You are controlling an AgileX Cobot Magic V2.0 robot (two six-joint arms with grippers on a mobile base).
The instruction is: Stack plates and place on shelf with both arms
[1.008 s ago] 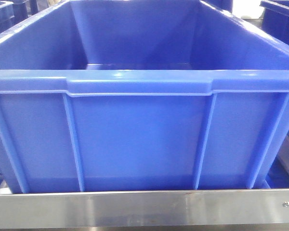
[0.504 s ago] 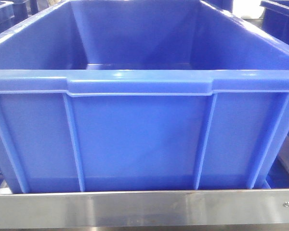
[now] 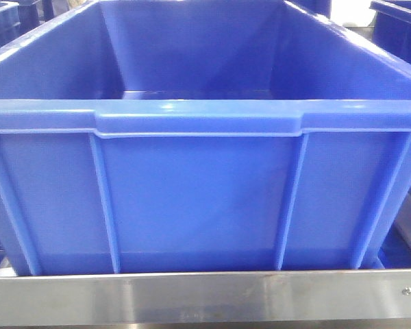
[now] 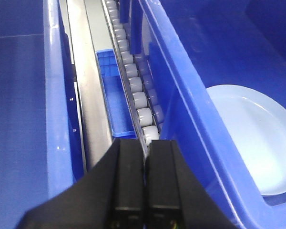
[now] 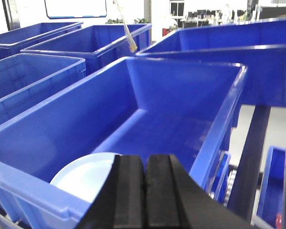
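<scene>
While both arms hover with fingers pressed together and nothing between them, a pale plate lies flat on the floor of a blue crate, not yet lifted toward the steel shelf.

Seen from the left gripper, poised over the crate's outer wall above a line of grey rollers, the plate rests against the near corner of the bin; the right gripper looks down the crate's length and catches a large part of the plate. The front view shows the crate's ribbed face and the shelf band but no plate and neither arm. Whether one plate or a stack lies there cannot be told. The likely hazards: a descending arm striking the tall crate wall, or a glossy, low-rimmed plate slipping from a pinch.
</scene>
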